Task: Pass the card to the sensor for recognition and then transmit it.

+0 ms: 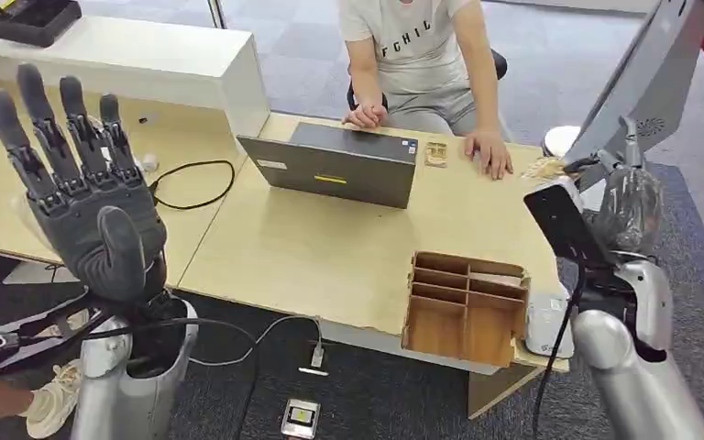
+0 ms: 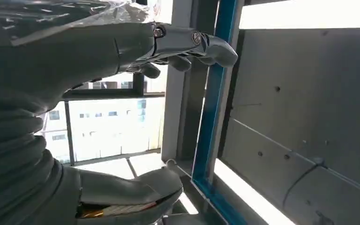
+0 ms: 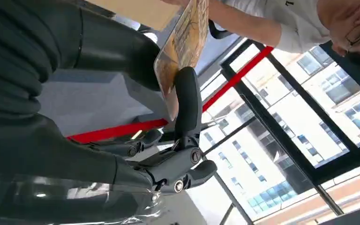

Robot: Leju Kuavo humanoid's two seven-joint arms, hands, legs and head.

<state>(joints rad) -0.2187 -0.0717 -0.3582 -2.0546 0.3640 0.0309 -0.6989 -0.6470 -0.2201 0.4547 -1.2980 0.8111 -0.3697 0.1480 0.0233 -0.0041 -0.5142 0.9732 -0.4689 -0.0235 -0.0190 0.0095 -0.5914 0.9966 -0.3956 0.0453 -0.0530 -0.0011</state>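
A yellowish patterned card is pinched between the thumb and a dark finger of my right hand. In the head view that right hand, wrapped in clear plastic, hovers past the table's right edge, and the card pokes out toward a person's hand lying on the tabletop. My left hand is raised at the left, upright, its fingers spread and holding nothing. In the left wrist view the left hand faces a window and ceiling. A white device with a cable sits at the table's front right corner.
A person sits behind the wooden table. On it stand a grey laptop, a small wooden piece and a wooden divided box. A tilted grey screen stands at the right. A black cable lies at the left.
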